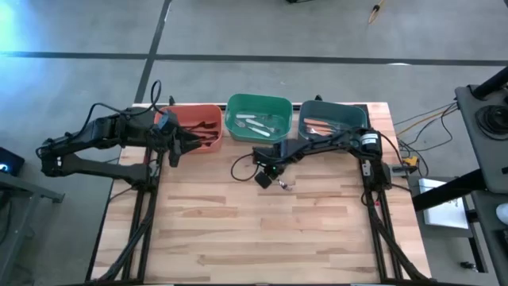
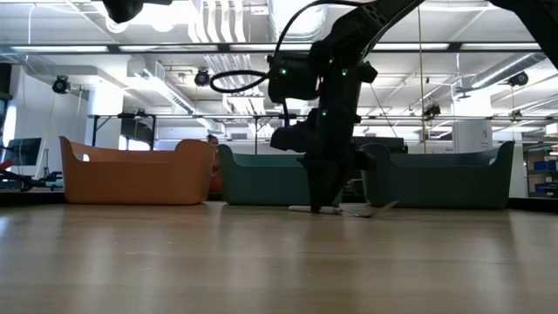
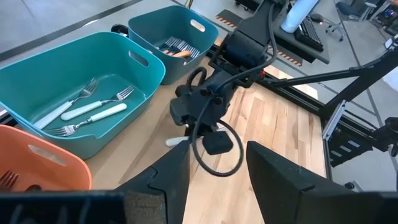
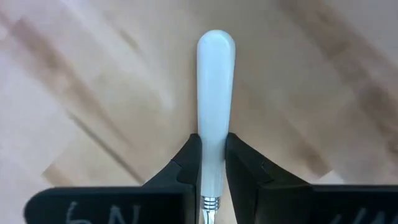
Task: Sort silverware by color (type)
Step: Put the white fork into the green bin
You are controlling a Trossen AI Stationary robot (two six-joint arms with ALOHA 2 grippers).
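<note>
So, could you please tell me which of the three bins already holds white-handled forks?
The green bin in the middle: white-handled forks lie in it. The red-orange bin holds dark ones, the teal bin orange ones. The right gripper grips another white-handled fork.

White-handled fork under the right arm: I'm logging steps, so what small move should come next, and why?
Probably lift it straight up. The right pincer is closed on the white-handled fork, which lies low at the table. The green bin just behind already holds white-handled forks, so it seems the target. The left pincer waits open by the orange bin.
</note>
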